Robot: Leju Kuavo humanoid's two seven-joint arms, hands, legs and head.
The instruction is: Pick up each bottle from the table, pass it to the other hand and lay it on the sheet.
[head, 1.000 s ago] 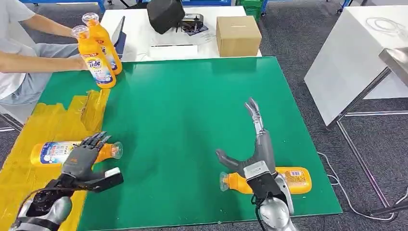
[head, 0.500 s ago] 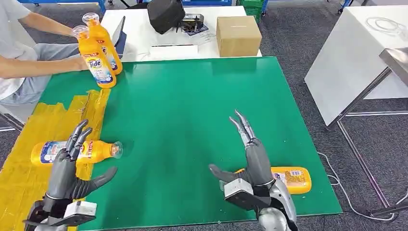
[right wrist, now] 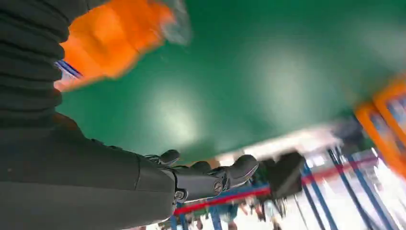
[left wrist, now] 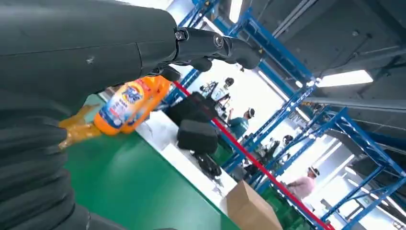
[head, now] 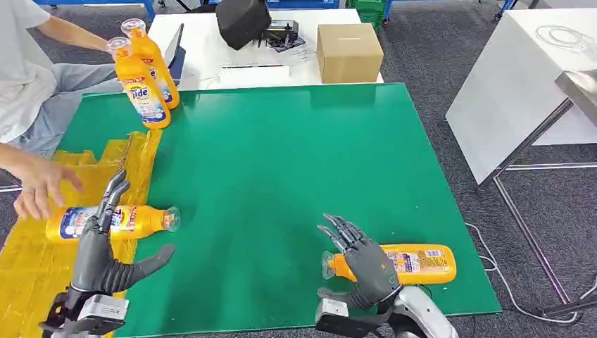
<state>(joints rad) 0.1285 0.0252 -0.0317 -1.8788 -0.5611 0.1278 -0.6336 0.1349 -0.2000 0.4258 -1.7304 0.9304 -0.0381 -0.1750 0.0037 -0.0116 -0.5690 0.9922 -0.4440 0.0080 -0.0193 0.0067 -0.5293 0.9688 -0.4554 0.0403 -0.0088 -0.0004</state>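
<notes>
Lying sideways, glossy orange bottle (head: 408, 264) under right robot hand (head: 366, 264).

— What sort of place is this looking like?

— A robot testing lab inside a big industrial hall. Blue steel racking (left wrist: 306, 96) is running overhead beside strip lights (left wrist: 342, 78), and grey carpet (head: 422, 49) is covering the floor.

— Anything else showing it?

— White worktables (head: 517, 77) are standing around a green-topped table (head: 296, 169), a cardboard box (head: 348, 51) is sitting nearby, and people (left wrist: 239, 125) are working in the distance.
</notes>
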